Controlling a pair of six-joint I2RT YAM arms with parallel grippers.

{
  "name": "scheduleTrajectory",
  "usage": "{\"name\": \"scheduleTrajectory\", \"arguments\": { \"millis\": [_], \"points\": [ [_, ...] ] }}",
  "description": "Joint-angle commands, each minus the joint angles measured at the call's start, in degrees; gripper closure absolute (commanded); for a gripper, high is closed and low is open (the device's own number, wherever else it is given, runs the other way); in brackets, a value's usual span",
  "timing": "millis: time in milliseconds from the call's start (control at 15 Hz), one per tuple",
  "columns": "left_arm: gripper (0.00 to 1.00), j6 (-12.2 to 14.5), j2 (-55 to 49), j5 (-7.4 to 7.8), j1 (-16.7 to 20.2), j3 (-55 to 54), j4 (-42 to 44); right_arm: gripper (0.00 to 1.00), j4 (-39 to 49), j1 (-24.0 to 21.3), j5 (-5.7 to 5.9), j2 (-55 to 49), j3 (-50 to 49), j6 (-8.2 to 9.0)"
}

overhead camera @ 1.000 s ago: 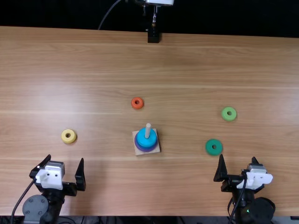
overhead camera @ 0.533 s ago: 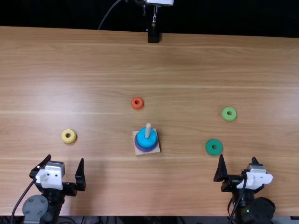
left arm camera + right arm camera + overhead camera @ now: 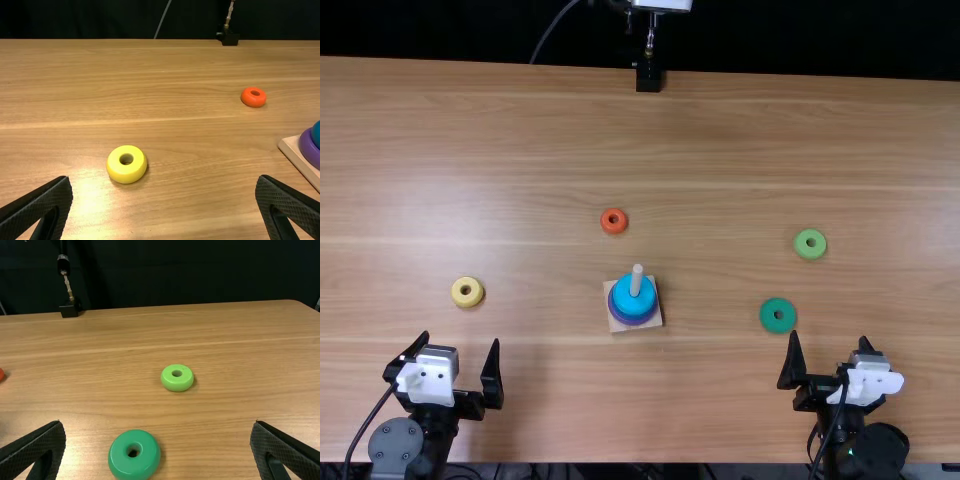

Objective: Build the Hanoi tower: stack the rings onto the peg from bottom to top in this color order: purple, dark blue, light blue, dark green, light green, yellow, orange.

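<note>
Top view shows your left gripper [image 3: 460, 340] and right gripper [image 3: 829, 337], both with fingers spread and released; blue ring [image 3: 631, 304] tops purple ring [image 3: 633, 321] on peg [image 3: 637, 274].

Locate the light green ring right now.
In the top view, the light green ring lies on the table, right of the peg; its nearest neighbour is the dark green ring.
</note>
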Motion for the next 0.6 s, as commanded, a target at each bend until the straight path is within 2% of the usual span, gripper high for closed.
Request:
{"name": "scheduleTrajectory", "arguments": {
  "millis": [0,200,533],
  "points": [
    [0.0,1.16,-0.67,1.27,0.15,-5.98,-4.18,0.0,-2.6,-0.8,-0.31,-0.73,-3.68,-0.24],
    [0.0,1.16,-0.67,1.27,0.15,-5.98,-4.18,0.0,10.16,-1.33,-0.21,0.76,1.24,-0.45],
    [0.0,1.16,-0.67,1.27,0.15,-5.98,-4.18,0.0,9.84,-1.33,-0.1,17.02,27.35,0.4]
  ]
}}
